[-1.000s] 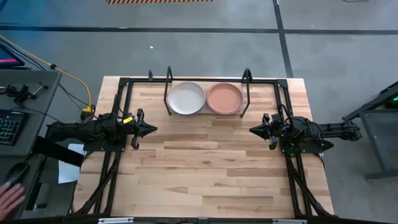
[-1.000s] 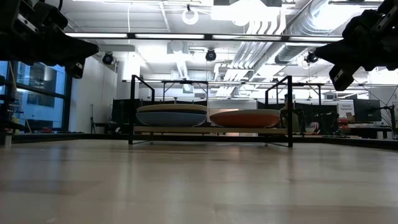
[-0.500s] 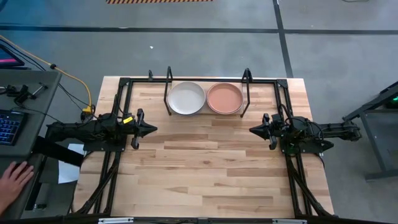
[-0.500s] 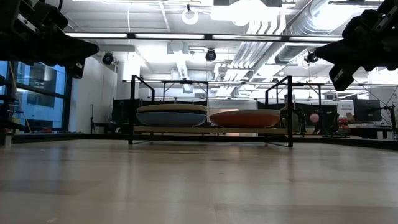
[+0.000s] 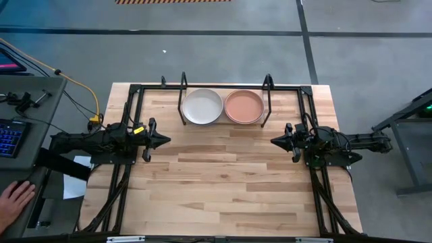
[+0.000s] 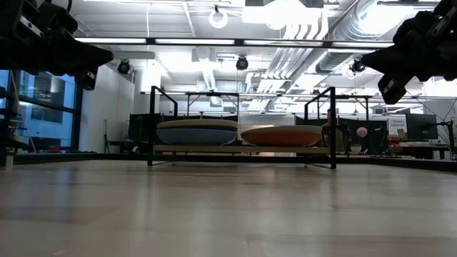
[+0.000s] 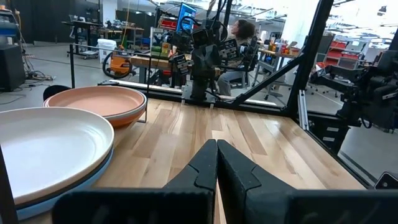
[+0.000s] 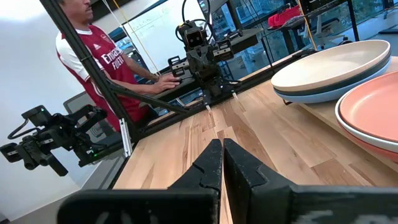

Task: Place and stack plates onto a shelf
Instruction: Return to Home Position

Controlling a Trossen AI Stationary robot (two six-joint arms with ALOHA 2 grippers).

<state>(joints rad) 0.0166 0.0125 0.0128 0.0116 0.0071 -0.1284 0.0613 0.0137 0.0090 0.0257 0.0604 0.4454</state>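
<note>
The shelf [image 5: 266, 101] stands at the table's far edge, in the middle. Two stacks of plates rest on its board: a cream plate [image 5: 202, 106] tops the left stack and a terracotta pink plate [image 5: 244, 106] the right one. In the left wrist view a blue plate [image 7: 93, 177] shows under the cream one [image 7: 43, 146]. My left gripper [image 5: 166, 140] is shut at the table's left side and points level toward the right. My right gripper [image 5: 273, 141] is shut at the right side, facing it. Neither holds anything.
Bare wood tabletop [image 5: 223, 182] lies between the two grippers and toward the near edge. Black frame rails [image 5: 128, 115] run along both sides of the table. A person's hand [image 5: 13, 201] rests on a desk left of the table, and a person [image 8: 99, 56] stands beyond it.
Both arms and the plates have kept still. Only the person's hand on the desk left of the table has shifted a little.
</note>
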